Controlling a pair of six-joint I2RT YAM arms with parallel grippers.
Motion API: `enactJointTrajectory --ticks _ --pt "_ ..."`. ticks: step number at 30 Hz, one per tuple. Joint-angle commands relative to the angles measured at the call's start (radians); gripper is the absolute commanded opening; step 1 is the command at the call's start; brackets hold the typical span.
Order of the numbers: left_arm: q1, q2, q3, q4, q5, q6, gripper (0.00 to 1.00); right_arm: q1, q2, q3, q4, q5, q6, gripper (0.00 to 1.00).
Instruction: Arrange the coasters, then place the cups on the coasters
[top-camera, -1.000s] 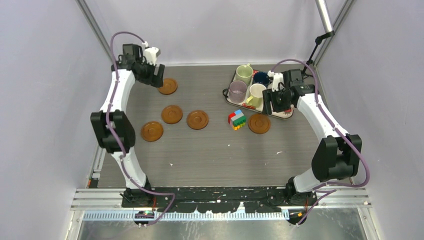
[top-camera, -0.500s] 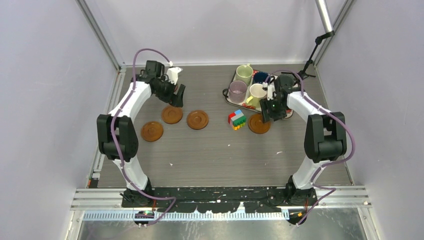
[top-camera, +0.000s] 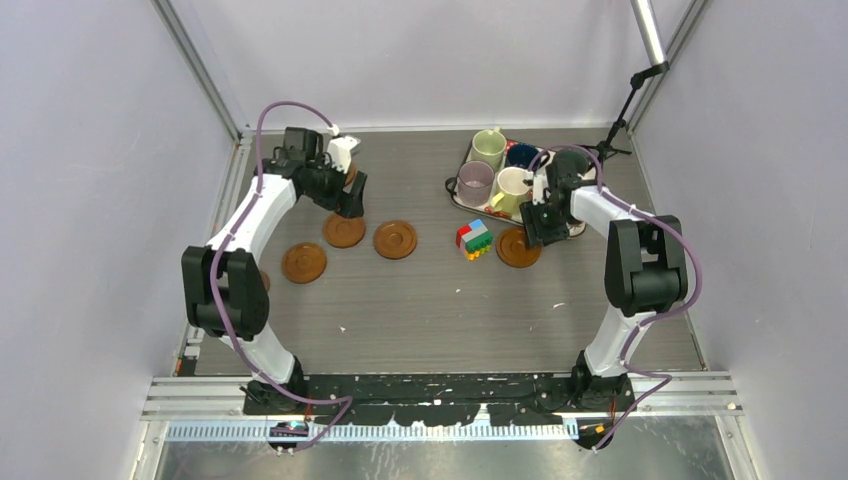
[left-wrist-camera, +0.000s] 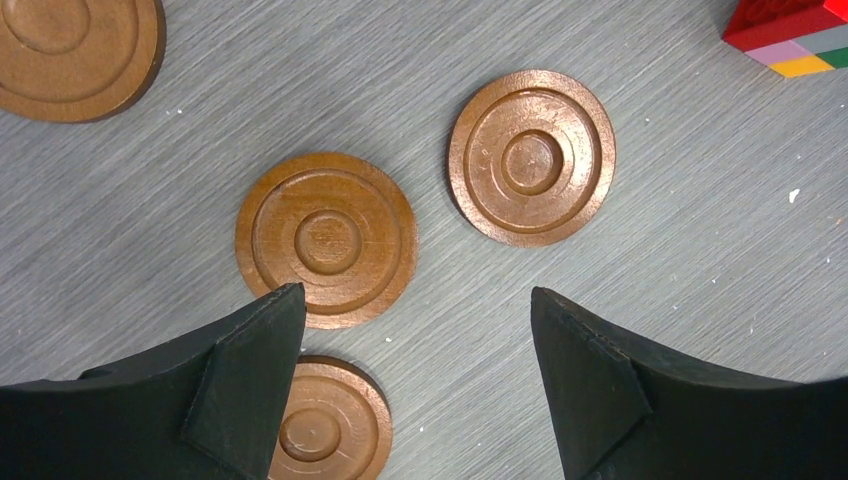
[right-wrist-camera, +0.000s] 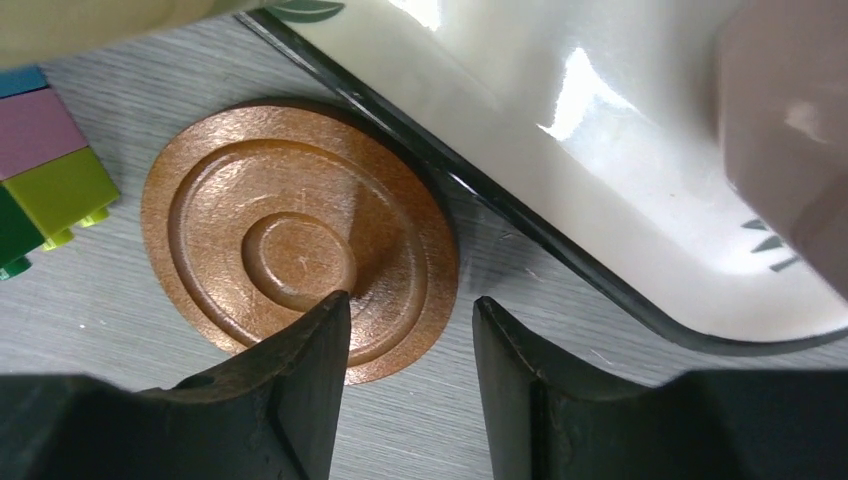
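Three coasters lie in a loose row at centre left (top-camera: 343, 230) (top-camera: 395, 239) (top-camera: 303, 262). My left gripper (top-camera: 352, 205) hangs open above them with nothing between its fingers; its wrist view shows three coasters (left-wrist-camera: 327, 240) ahead and another coaster (left-wrist-camera: 325, 425) half behind the left finger. A further coaster (top-camera: 518, 248) lies beside the tray. My right gripper (right-wrist-camera: 410, 300) is open low over this coaster (right-wrist-camera: 300, 240), one finger above the disc, the other outside its rim. Light green (top-camera: 488, 147), dark blue (top-camera: 521, 155), mauve (top-camera: 475, 182) and pale yellow (top-camera: 513, 188) cups stand on the tray.
The white tray (right-wrist-camera: 560, 170) with a dark rim runs close past the right coaster. A multicoloured block toy (top-camera: 474, 239) sits just left of that coaster. Grey walls and metal rails border the table on both sides.
My right gripper came down off the tray to the coaster beside it and its jaws narrowed. My left arm swung from the far-left coaster toward the middle, above the row.
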Motion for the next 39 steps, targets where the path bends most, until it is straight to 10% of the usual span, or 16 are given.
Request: enactJointTrajectory --ticks 1,18,39 --pt "0.006 -0.061 -0.021 0.048 -0.014 -0.008 0.85 0.003 0.021 -0.043 -0.089 -0.097 -0.05 0.51" --pt "0.015 -0.062 -0.022 0.057 -0.029 -0.027 0.85 -0.025 -0.089 -0.171 0.07 -0.028 0.012 0.5" --pt "0.029 -0.083 -0.026 0.011 -0.052 -0.008 0.86 0.126 -0.2 -0.27 -0.144 -0.139 -0.342 0.42"
